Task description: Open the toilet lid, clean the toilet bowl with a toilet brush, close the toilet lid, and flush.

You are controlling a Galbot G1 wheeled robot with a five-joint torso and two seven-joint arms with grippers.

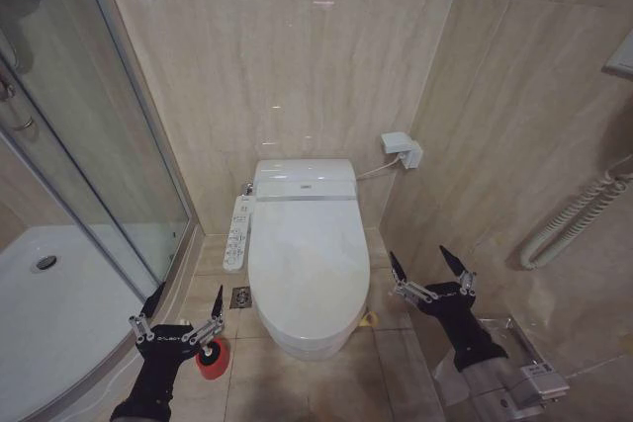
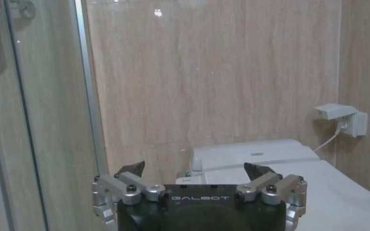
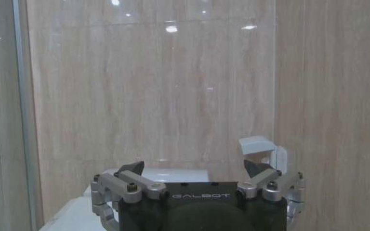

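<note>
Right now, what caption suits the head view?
Closed large white glossy oval toilet lid; open left tool and open right tool flank it.

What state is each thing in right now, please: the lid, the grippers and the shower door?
toilet lid: closed, flat over the bowl.
left gripper: open, empty, low beside the toilet near the red holder cup.
right gripper: open, empty, on the toilet's other side.
shower door: closed, as far as visible.
</note>
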